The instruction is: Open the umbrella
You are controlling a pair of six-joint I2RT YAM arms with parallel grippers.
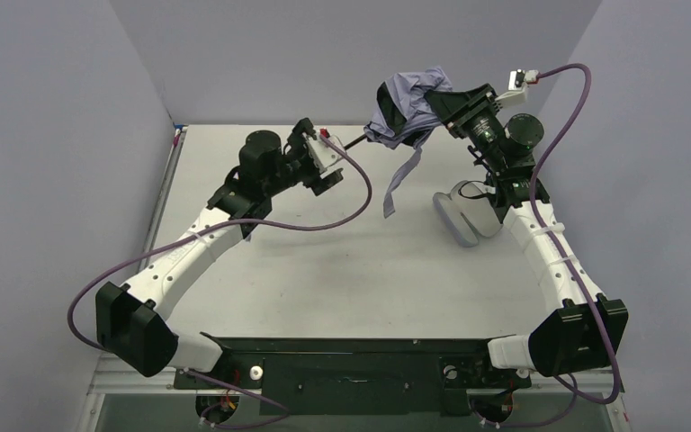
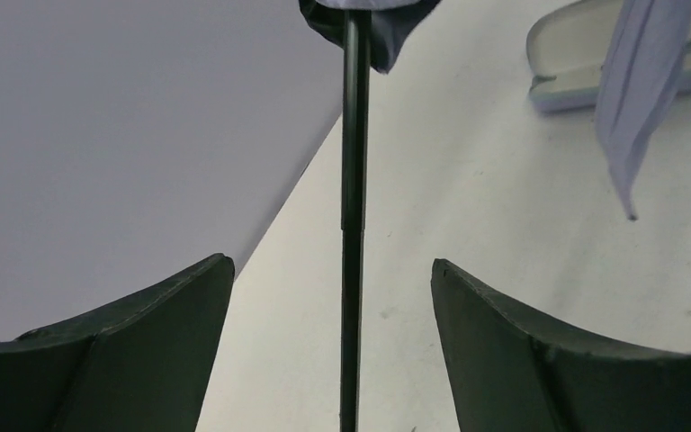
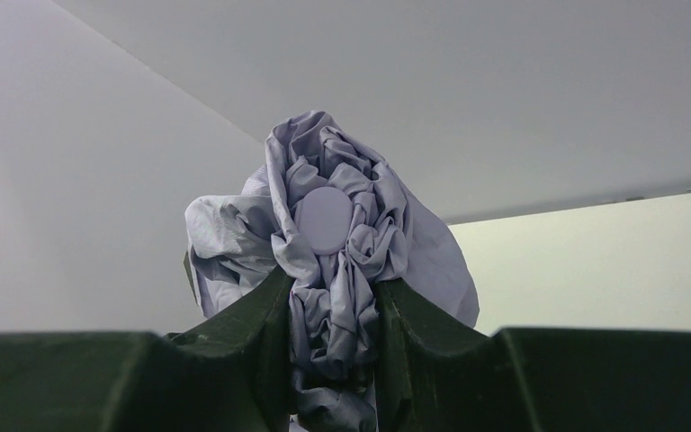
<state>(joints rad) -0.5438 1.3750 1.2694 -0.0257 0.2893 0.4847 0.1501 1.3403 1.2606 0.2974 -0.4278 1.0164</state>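
Nearest the arm bases, the pale grey desk (image 1: 324,270) is bare. Farther in, toward the right arm, a pale hard-shell case (image 2: 567,54) lies on it, hinged open.

Beyond that, above the far half of the desk, the compact folding umbrella (image 1: 405,112) is held off the surface, lying roughly level between the two arms. The left tool (image 2: 331,265) is released: its dark fingers (image 2: 162,333) stand well apart on either side of the thin black shaft (image 2: 353,135), which runs between them without touching either. At the far end the right tool (image 3: 333,281) is clenched on the crumpled lavender canopy (image 3: 234,243) just below its round lavender top cap (image 3: 324,219).

As I judge it, the task is at an early stage. The shaft looks drawn out from the bundle, but the canopy is bunched, with no ribs spread and its lavender closing strap (image 1: 400,180) dangling loose. What seems left is for the left tool to close on the shaft or runner and push the canopy out.

Only the left wrist view shows the gap around the shaft and that the case is open. Only the right wrist view shows the pinch and the cap. Only the overhead view shows the whole span. The handle shows in none of them.
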